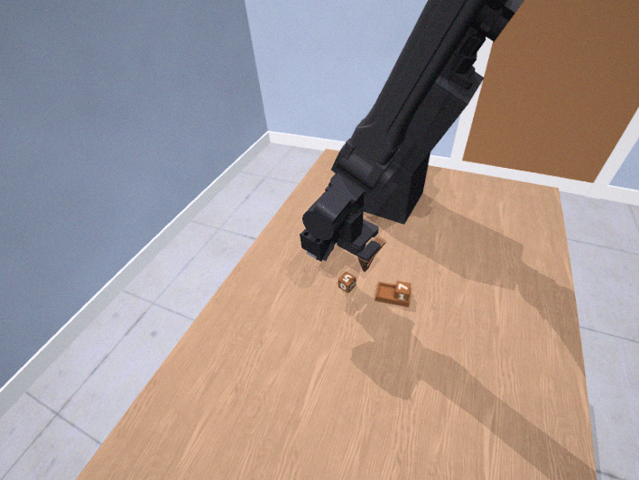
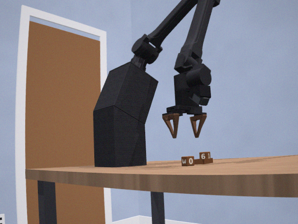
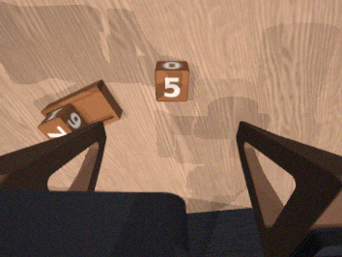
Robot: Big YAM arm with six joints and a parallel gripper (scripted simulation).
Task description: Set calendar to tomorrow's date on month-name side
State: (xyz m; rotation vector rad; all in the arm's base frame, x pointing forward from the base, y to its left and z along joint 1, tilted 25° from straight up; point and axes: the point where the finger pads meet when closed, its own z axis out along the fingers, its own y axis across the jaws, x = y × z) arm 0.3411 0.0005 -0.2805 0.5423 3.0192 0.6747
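My gripper [image 2: 185,137] [image 3: 171,128] is open and empty, above the table, short of the loose cube in the wrist view. The loose brown cube [image 1: 347,281] [image 2: 187,161] [image 3: 172,87] stands flat on the table beside the tray, 5 on top; a 0 shows on one side. The tray [image 1: 384,291] [image 2: 198,161] [image 3: 96,100] lies on the table with one end bare. The other cube [image 1: 402,290] [image 2: 204,155] [image 3: 63,121] sits in its other end, 7 on top; the exterior view shows 6 and 1 on its sides. No month name is legible.
The arm's base [image 1: 394,190] [image 2: 119,137] stands on the wooden table [image 1: 289,371] [image 2: 240,167], behind the cubes in the top view. Arm shadows fall across the table. The table's side edge [image 1: 214,286] is left of the loose cube in the top view.
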